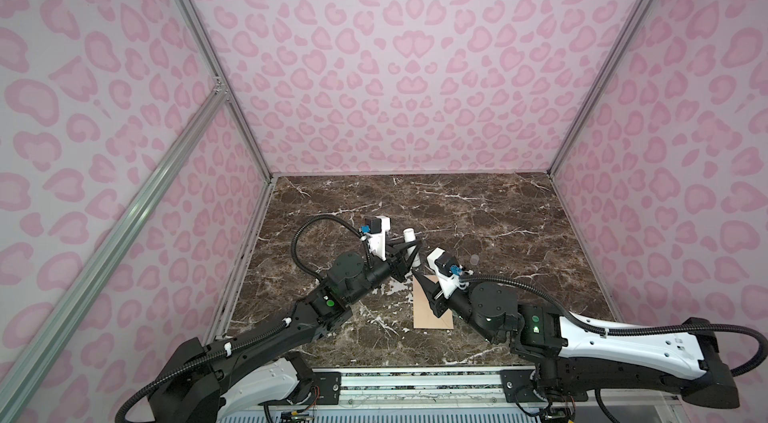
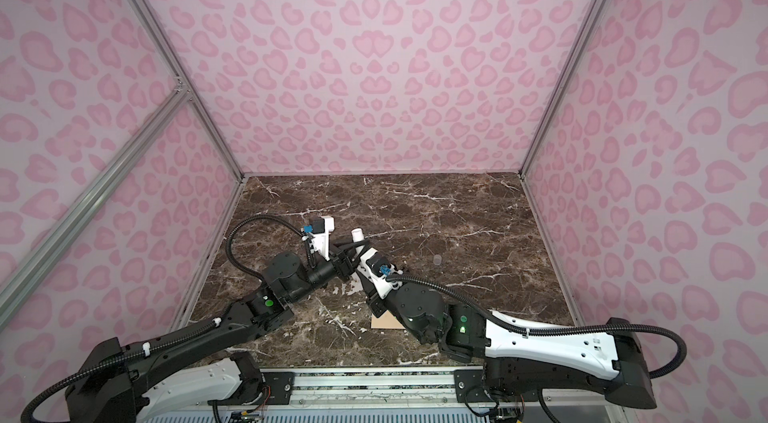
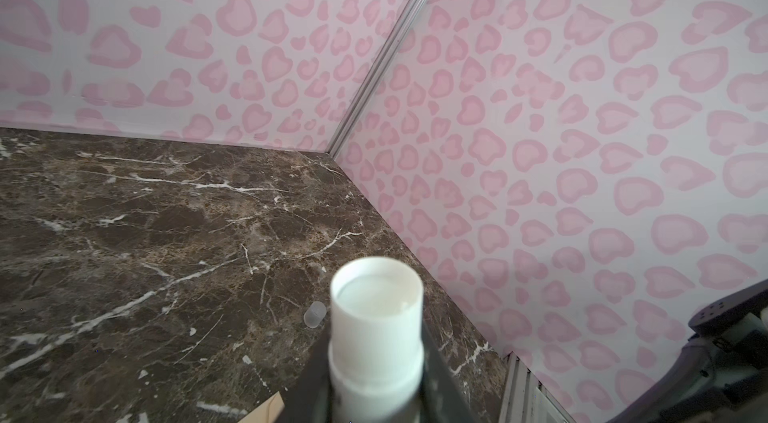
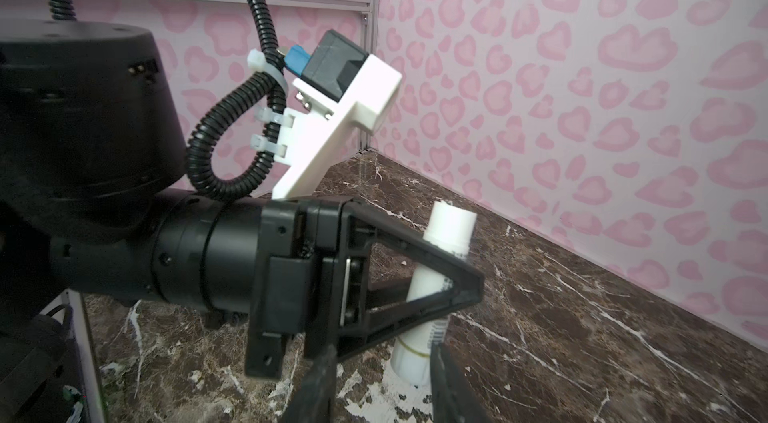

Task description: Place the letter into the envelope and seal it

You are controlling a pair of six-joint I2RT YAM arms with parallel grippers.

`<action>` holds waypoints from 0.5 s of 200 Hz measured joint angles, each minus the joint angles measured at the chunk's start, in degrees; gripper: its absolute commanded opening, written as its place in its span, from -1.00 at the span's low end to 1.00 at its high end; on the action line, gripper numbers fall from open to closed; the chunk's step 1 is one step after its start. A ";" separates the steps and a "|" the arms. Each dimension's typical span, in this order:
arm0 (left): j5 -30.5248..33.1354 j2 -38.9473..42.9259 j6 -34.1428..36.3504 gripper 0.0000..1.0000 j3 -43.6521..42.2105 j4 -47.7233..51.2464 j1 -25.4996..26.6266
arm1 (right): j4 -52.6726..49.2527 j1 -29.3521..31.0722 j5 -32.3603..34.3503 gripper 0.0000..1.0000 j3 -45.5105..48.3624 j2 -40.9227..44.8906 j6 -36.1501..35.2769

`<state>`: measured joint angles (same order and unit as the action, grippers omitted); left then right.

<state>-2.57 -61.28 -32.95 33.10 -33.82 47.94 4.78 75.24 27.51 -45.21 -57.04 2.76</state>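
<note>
While flat on the tabletop (image 1: 498, 234), envelope (image 1: 432, 317) beneath right fingers (image 1: 424, 284)

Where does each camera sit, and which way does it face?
Top views: high over the front edge, looking down and back at the table; both arms, left gripper and right gripper show.
Left wrist: behind the left gripper, facing the back right corner along the clamped glue stick; its fingers and some right arm show.
Right wrist: behind the open right gripper, facing the back left corner; its fingertips and the left arm show.
Shared: all views show the glue stick.
</note>
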 measured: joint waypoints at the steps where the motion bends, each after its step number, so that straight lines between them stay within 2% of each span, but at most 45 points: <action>1: 0.09 0.09 0.02 -0.92 -0.02 0.07 -0.02 | -0.02 -0.11 -0.13 -0.13 0.13 0.22 0.00; 22: 1.29 1.57 0.63 -0.92 -0.11 1.16 -0.28 | -0.39 -3.37 -2.64 -0.11 2.82 3.82 -0.09; 47: 1.44 2.51 1.29 -0.92 -0.11 1.22 -0.74 | -0.28 -10.75 -10.34 -0.10 7.08 9.25 2.12; 85: -3.50 2.08 0.94 -0.92 -0.66 -0.63 -2.40 | 2.40 -24.39 -29.92 -0.07 12.72 11.96 9.44; 100: -6.97 1.01 -0.15 -0.92 -0.66 -2.19 -2.93 | 6.01 -28.28 -38.42 0.01 14.82 10.86 13.64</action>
<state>-9.54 -60.27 -33.10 32.45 -36.01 45.01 10.79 46.96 -10.92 -30.39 -46.17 16.40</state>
